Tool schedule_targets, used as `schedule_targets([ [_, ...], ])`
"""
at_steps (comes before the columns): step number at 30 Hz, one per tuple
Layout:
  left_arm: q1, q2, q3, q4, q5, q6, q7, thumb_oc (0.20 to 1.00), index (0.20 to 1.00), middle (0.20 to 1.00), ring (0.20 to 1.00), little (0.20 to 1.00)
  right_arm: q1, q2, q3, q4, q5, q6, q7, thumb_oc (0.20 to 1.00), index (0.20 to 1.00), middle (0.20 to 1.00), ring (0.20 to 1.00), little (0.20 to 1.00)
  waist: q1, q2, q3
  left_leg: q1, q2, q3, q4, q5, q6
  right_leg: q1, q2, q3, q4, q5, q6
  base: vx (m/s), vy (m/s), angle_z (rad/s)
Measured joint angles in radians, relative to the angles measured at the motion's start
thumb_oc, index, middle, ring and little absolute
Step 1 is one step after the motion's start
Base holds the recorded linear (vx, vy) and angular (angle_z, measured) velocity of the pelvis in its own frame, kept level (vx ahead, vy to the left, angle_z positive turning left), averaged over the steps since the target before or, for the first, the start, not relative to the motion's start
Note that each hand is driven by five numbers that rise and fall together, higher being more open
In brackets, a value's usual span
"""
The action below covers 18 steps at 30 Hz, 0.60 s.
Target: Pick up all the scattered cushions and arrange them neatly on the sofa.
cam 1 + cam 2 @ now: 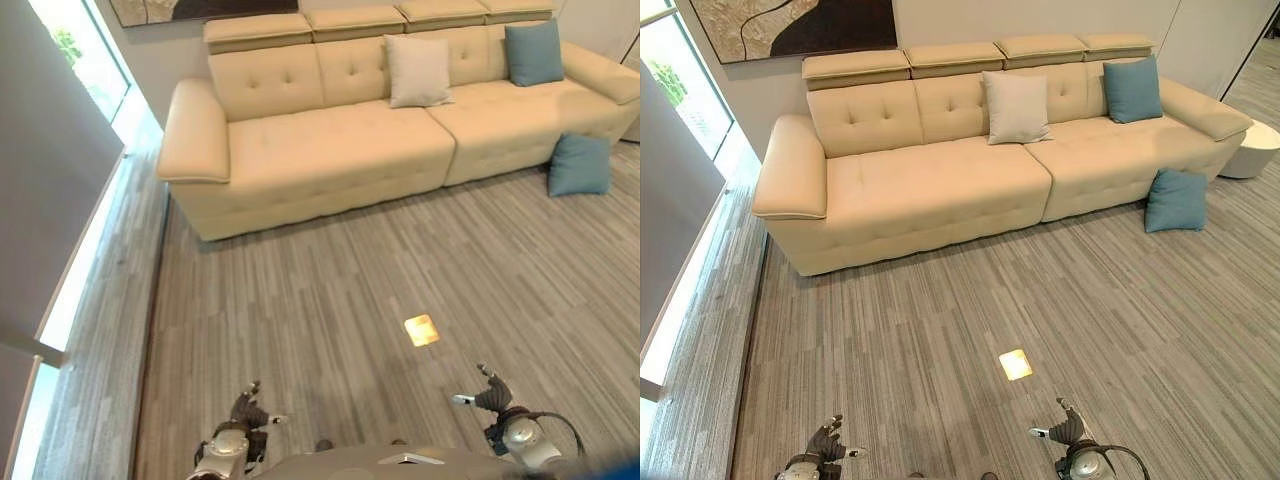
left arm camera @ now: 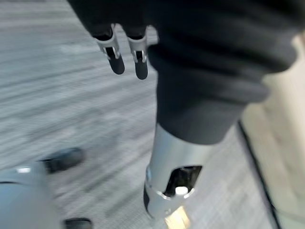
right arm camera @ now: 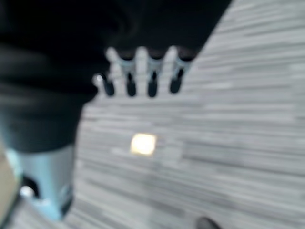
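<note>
Both hands hang low and empty near the bottom of the head views: the left hand and the right hand each show relaxed, loosely spread fingers holding nothing, and each wrist view shows dark-tipped fingers over bare wood-grain floor.

The cushion left to collect is the teal floor cushion, which stands propped on edge against the front of the sofa's right-hand seat, touching both the sofa base and the floor. It lies well apart from both hands, ahead and to the robot's right. Two cushions already sit on the sofa: a cream cushion upright against the backrest near the middle, and a teal cushion upright against the backrest further right. The left half of the seat is bare.

The step in hand appears to be the approach. To do it well, the robot should probably walk toward the right end of the sofa and stop facing the floor cushion squarely. Taking it by its two side edges with both hands would likely keep the soft body from sagging. A sensible spot may be on the bare left half of the seat, upright like the others.

A small bright brass-coloured plate lies on the floor between the robot and the sofa; a round pale side table stands just beside the sofa's right arm.
</note>
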Motion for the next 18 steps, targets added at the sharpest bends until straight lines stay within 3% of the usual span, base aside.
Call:
schedule_targets([
  [18,-0.008,-0.001,-0.007,0.019,0.138,0.018,0.001,1.000,1.000,1.000,1.000,1.000,0.016,0.017,-0.003,0.056,-0.016,0.031,0.019,1.000,1.000,1.000,1.000,1.000,-0.005,-0.005,-0.003,0.006,0.003,0.003,0.000,-0.003,-0.004,0.001,0.004,0.004,0.000,-0.003,-0.007,0.00,-0.017,-0.01],
])
